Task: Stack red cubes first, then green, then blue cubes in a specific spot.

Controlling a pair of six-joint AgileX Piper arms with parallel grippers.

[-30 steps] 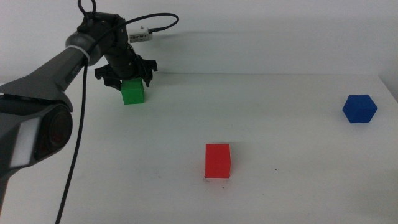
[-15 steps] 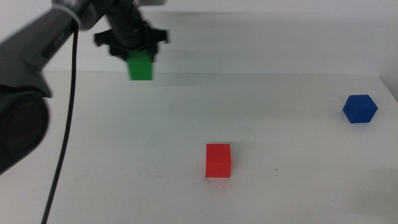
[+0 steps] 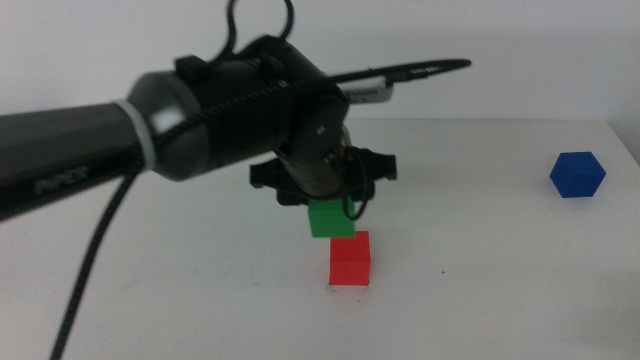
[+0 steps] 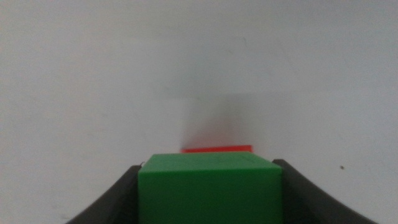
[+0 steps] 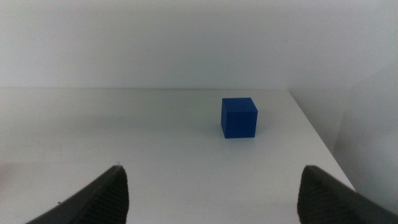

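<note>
- Closest to you in the middle view is a bare white tabletop [image 3: 200, 300], matte and evenly lit, with a dark cable [image 3: 85, 285] from the left arm hanging across its left side.
- Next you reach the red cube [image 3: 351, 259], sitting flat on the table near the centre. A tiny dark tick [image 3: 445, 271] shows on the surface to its right; you cannot make out any other mark of the specific spot from here.
- Right above it, the green cube [image 3: 331, 218] hangs in the left gripper [image 3: 330, 200]. Its bottom edge sits at about the red cube's top and it is shifted a little to the left; you cannot tell whether the two touch.
- In the left wrist view the left gripper's [image 4: 208, 186] jaws are pinching the green cube [image 4: 210, 190] on both sides, and a thin strip of the red cube [image 4: 217, 149] peeks out beyond it.
- The left arm [image 3: 150, 130] reaches in from the left, large, dark and blurred.
- Farther back and well off to the right, the blue cube [image 3: 577, 174] rests alone near the table's right edge.
- The right wrist view shows the right gripper [image 5: 211, 190] with its jaws spread wide, empty, facing the blue cube [image 5: 239, 117] from a distance over the white surface.
- Behind the table you see only a plain pale wall [image 3: 520, 50].
</note>
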